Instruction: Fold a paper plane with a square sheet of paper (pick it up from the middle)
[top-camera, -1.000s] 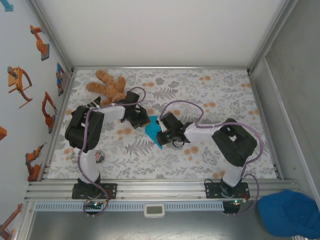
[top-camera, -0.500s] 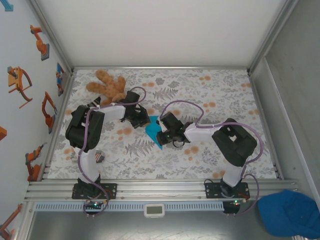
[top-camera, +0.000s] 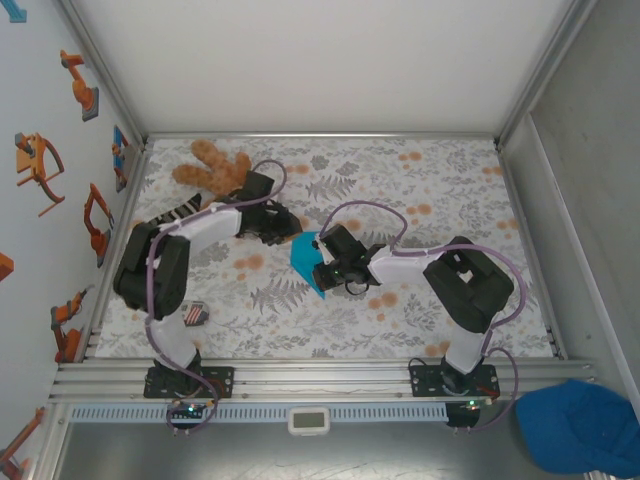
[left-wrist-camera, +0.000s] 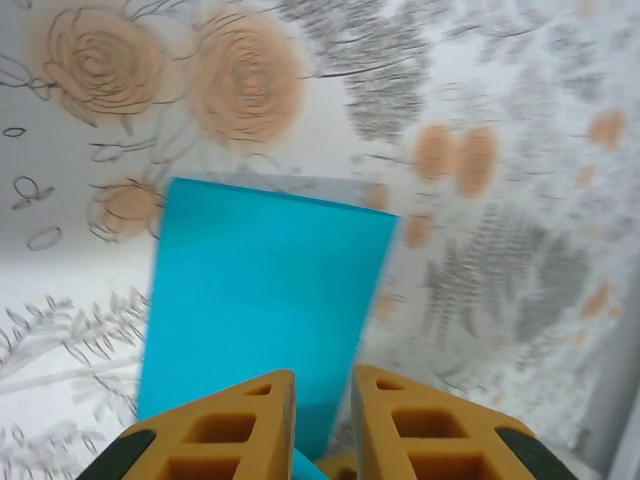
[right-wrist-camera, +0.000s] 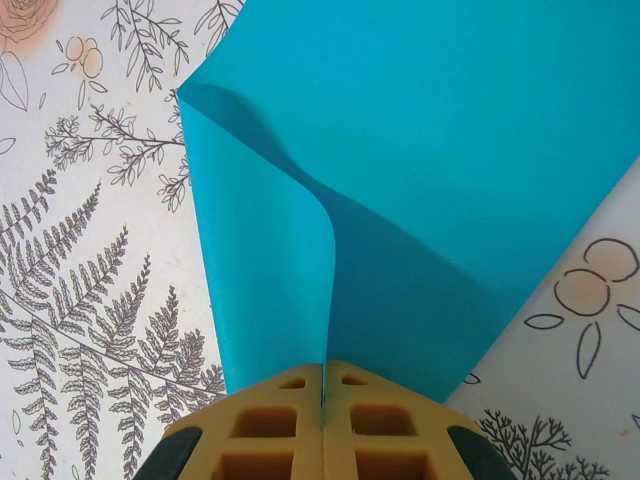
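The square sheet of paper (top-camera: 303, 262) is cyan-blue, partly folded, and lies mid-table between the two arms. My right gripper (top-camera: 322, 272) is shut on it. In the right wrist view its fingertips (right-wrist-camera: 323, 372) pinch a raised curl of the sheet (right-wrist-camera: 450, 150), and the rest spreads flat beyond. My left gripper (top-camera: 285, 228) sits at the sheet's far left corner. In the left wrist view its jaws (left-wrist-camera: 323, 385) stand slightly apart above the sheet's (left-wrist-camera: 260, 300) edge, gripping nothing. The paper plane is out of view.
A brown teddy bear (top-camera: 215, 168) lies at the table's far left corner, just behind the left arm. A small striped object (top-camera: 195, 315) sits near the left arm's base. A dark blue cap (top-camera: 580, 425) lies off the table at the near right. The floral cloth (top-camera: 430, 200) covers the table.
The left gripper's jaws have parted a little and the left arm has lifted. The sheet's left part now lies lower and wider. The right gripper has kept its pinch in place.
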